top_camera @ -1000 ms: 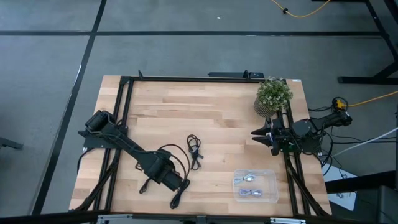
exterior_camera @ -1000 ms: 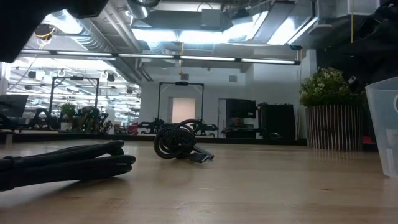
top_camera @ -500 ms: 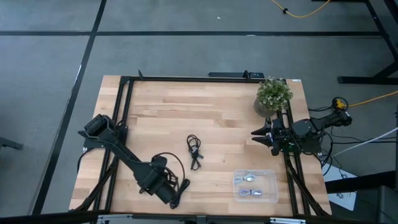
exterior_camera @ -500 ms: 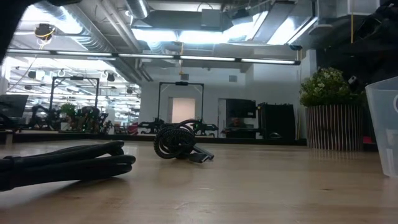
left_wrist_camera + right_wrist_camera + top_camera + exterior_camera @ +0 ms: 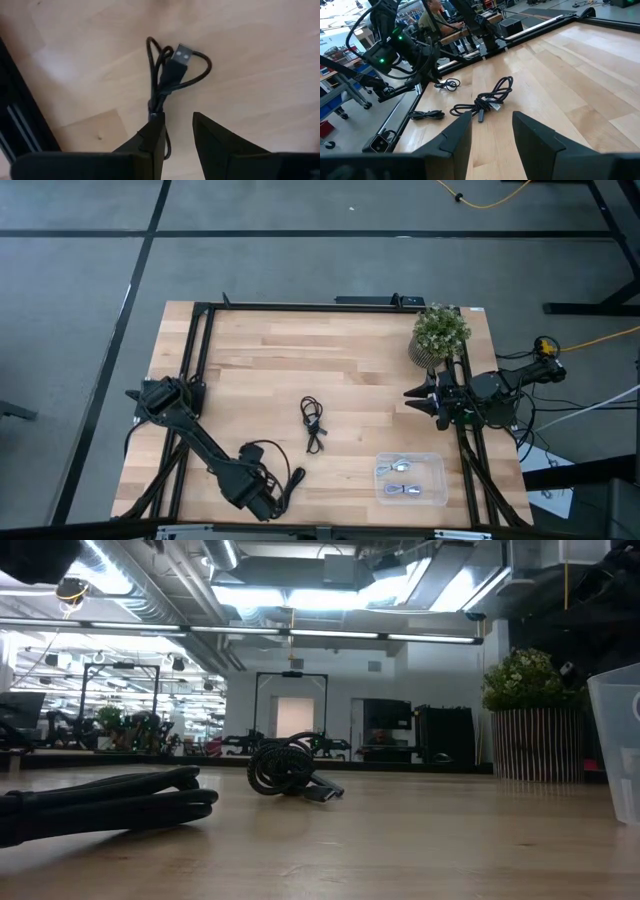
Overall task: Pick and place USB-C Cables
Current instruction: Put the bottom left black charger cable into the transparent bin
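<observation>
My left gripper (image 5: 268,502) hangs open near the table's near edge, over a short black cable bundle (image 5: 167,75) with a silver plug; in the left wrist view (image 5: 175,127) the bundle runs on between its fingers. That same cable (image 5: 292,484) lies flat on the wood. Another black cable (image 5: 313,423) lies at the table's middle, and a looped one (image 5: 251,450) beside the left arm. Pale cables (image 5: 398,478) lie in a clear container (image 5: 438,480). My right gripper (image 5: 412,396) waits open at the right edge, pointing toward the middle cable (image 5: 487,100). My left gripper comes at the black bundle from above, along its length. One fingertip (image 5: 156,124) stands right at the strands (image 5: 154,106); I cannot tell whether it touches them. The bundle lies flat on the table.
A potted plant (image 5: 440,332) stands at the far right corner, just beyond the right arm. A black metal frame (image 5: 200,350) runs along the table's left, far and right sides. The low view shows a thick black cable (image 5: 100,802) close by and a coiled one (image 5: 285,768) farther off.
My left gripper has moved toward the table's near edge and a little to the left, ending over the black bundle there. The right arm has kept still.
</observation>
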{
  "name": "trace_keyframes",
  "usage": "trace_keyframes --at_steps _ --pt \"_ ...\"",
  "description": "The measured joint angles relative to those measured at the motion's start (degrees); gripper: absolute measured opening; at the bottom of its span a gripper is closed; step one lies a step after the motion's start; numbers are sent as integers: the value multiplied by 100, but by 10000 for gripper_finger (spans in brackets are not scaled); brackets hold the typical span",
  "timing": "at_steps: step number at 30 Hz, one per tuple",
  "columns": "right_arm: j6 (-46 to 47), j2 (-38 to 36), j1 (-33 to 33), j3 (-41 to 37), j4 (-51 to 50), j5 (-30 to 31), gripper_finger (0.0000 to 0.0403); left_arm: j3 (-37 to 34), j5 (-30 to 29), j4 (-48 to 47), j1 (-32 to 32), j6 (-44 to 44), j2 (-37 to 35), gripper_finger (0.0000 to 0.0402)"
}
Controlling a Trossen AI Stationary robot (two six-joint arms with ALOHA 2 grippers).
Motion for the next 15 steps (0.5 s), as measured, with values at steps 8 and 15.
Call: trace_keyframes --at_steps 8,15 --pt "-7 2 0 0 0 -2 147 -427 548 229 -94 -434 -3 92" --pt "-13 2 0 0 0 0 147 -920 628 1341 -100 -432 -3 92"
